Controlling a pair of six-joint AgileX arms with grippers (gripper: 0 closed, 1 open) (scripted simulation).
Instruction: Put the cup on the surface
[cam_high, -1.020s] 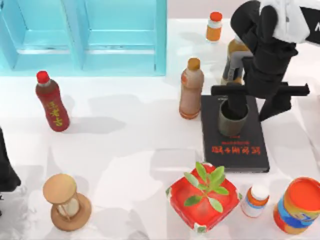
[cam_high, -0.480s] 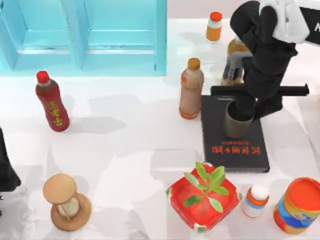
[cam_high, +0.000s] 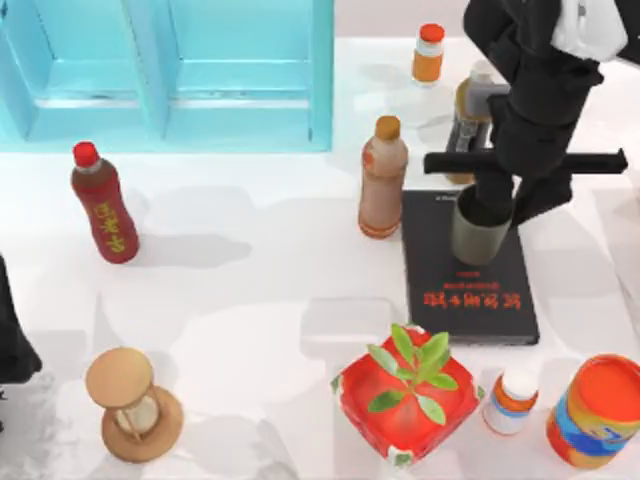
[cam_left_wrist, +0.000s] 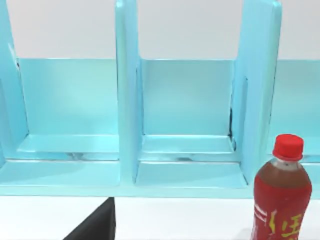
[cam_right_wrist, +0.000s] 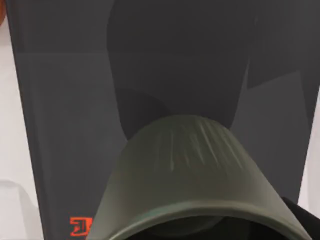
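Right hand (cam_high: 487, 205) is clenched on the cup (cam_high: 480, 232), gripping it at the rim from above over the black book (cam_high: 467, 270) on the right of the tabletop (cam_high: 250, 300). In the right wrist view the cup (cam_right_wrist: 197, 180) hangs above the book's dark cover (cam_right_wrist: 60, 100) with a shadow beneath it, so I judge it lifted clear rather than resting. Left hand is parked at the left edge of the tabletop; its fingers cannot be made out.

Trouble could come from several neighbours. A brown bottle with an orange cap (cam_high: 383, 177) stands just beside the book, and another bottle (cam_high: 470, 115) stands close behind the arm; a sideways swing could knock either over. A red planter (cam_high: 405, 395) and a small white bottle (cam_high: 511, 400) crowd the near side. Setting the cup down too soon would land it on the book, not the tabletop. The grip at the rim is shallow, so a quick move could tilt or drop it.

The cup is a plain matte olive-grey cylinder, no handle, widening slightly to the mouth. The book is flat and dull black with red lettering. The tabletop is glossy white and smooth. A turquoise shelf (cam_high: 170, 75) stands at the back left.
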